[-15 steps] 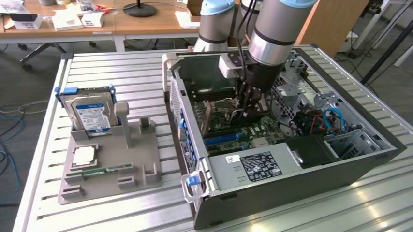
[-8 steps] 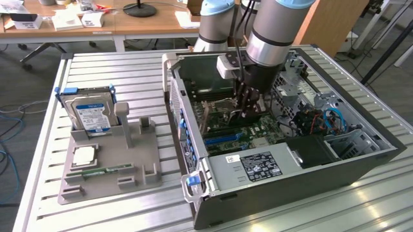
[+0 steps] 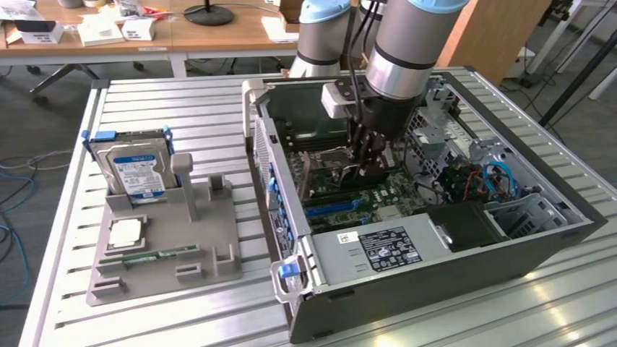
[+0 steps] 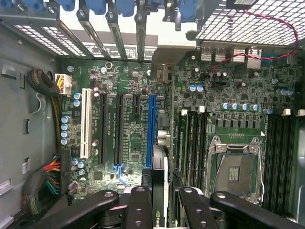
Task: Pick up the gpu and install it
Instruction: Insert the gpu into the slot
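My gripper hangs inside the open computer case, low over the green motherboard. It is shut on the gpu, a thin dark card held on edge between the black fingers. In the wrist view the gpu shows edge-on between the fingers, with a green logo near the gripper. The card's edge runs in line with the long blue slot and hangs just above it. Whether the card touches the slot I cannot tell.
A grey fixture at the exterior view's left carries a silver hard drive, a square chip and a small green memory stick. Inside the case lie a power supply, cables, memory slots and an empty processor socket.
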Controlling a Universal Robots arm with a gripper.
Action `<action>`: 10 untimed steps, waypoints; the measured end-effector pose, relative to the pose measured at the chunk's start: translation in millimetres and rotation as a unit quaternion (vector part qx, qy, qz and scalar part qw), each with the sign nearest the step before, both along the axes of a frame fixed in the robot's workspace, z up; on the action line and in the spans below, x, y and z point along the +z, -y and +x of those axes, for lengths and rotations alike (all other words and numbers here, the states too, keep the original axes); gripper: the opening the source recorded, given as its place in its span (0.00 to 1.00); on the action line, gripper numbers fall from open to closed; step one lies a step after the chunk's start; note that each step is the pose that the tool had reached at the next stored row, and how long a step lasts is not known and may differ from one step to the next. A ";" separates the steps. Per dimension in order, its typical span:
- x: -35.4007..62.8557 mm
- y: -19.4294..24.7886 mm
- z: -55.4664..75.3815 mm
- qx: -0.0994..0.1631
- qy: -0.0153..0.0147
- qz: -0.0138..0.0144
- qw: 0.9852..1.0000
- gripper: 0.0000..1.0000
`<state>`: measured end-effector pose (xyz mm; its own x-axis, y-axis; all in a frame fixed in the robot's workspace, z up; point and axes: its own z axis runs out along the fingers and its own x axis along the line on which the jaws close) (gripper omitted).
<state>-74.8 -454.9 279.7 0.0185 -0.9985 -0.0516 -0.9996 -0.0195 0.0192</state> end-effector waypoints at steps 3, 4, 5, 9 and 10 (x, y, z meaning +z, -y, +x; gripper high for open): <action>0.0 0.0 -0.3 0.000 0.000 0.000 1.000 0.26; -0.1 0.0 -0.3 0.000 0.000 0.000 1.000 0.26; -0.1 0.0 -0.4 0.001 0.000 0.000 1.000 0.26; -0.4 0.0 -0.9 0.003 0.000 0.000 1.000 0.26; -0.6 0.1 -1.0 0.003 0.000 0.000 1.000 0.26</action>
